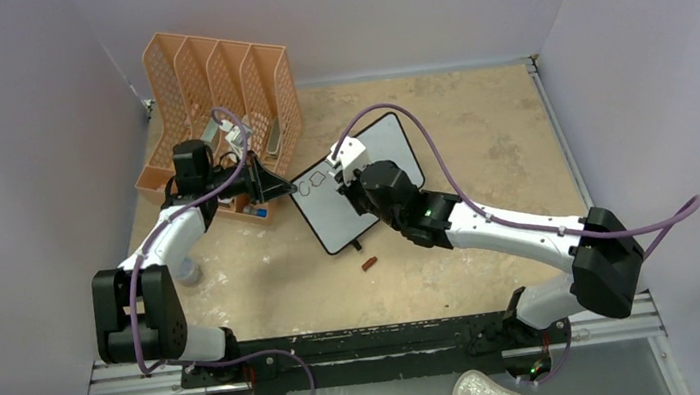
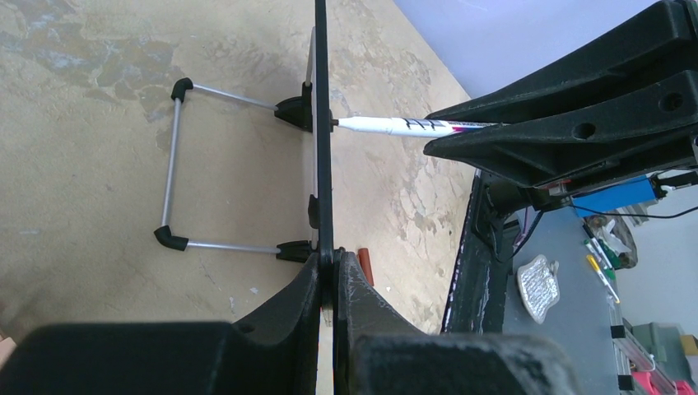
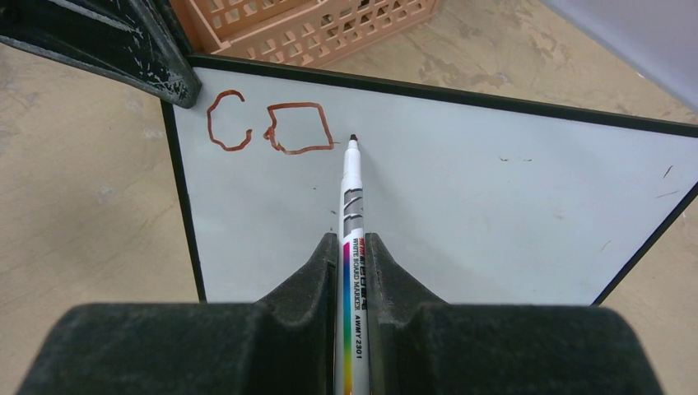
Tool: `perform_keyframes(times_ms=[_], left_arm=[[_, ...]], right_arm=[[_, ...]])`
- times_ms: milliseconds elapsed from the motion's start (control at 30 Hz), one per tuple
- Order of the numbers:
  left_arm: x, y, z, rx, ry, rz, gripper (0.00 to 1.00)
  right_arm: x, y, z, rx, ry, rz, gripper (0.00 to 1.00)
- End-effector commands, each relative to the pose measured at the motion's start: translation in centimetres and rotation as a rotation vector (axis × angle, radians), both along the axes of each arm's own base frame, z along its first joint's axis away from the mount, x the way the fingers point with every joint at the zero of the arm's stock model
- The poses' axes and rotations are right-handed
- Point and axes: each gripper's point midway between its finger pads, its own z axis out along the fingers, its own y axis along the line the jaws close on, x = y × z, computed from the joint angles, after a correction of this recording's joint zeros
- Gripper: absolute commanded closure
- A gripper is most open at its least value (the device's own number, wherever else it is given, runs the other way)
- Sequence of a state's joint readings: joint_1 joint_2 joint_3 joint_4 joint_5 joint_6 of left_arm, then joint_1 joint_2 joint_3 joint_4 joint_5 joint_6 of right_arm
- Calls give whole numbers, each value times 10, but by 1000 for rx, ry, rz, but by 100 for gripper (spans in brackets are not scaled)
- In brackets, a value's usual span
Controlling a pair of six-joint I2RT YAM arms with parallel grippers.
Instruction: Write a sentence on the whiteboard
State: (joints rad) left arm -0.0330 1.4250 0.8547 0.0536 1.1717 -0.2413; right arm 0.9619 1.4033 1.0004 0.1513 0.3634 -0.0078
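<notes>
Sentence (image 3: 268,132): only two reddish-brown outline shapes, reading roughly "C" and "o" (the second is boxy), in the whiteboard's top left corner as the right wrist view shows it.
Whiteboard (image 1: 338,214): mid-table, just right of the orange file organizer, propped on a wire stand (image 2: 173,173) behind it; the rest of the face is bare apart from faint specks.
Marker (image 3: 352,197): white barrel with a rainbow label, dark tip just right of the "o"; the left wrist view shows the tip meeting the board face.
Right gripper (image 3: 352,247): fingers closed snugly on the marker barrel, reaching in from the near right.
Left gripper (image 2: 329,263): jaws pinched tight on the board's black frame at the edge nearest the organizer.
File organizer (image 1: 211,84): far left, perforated, upright.
Cap-like piece (image 1: 368,265): small, reddish-brown, on the table (image 1: 480,141) just near of the board.
</notes>
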Motion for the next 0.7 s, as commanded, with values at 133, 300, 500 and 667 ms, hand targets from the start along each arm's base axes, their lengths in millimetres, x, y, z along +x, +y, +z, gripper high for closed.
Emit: perform_keyframes(times_ms=[133,300,500,667], left_arm=[[0,-1,-4,13,-2,-12,100],[0,-1,-4,14,-2,-12,100],[0,-1,-4,13,-4,-14,100],[0,-1,-4,14,-3,-13,100]], right_arm=[[9,11,42,87,-81,10,100],[9,10,41,85,-80,6,100],[13,9,38,74,-78,-1,100],[11,9,30,57,-59,2,100]])
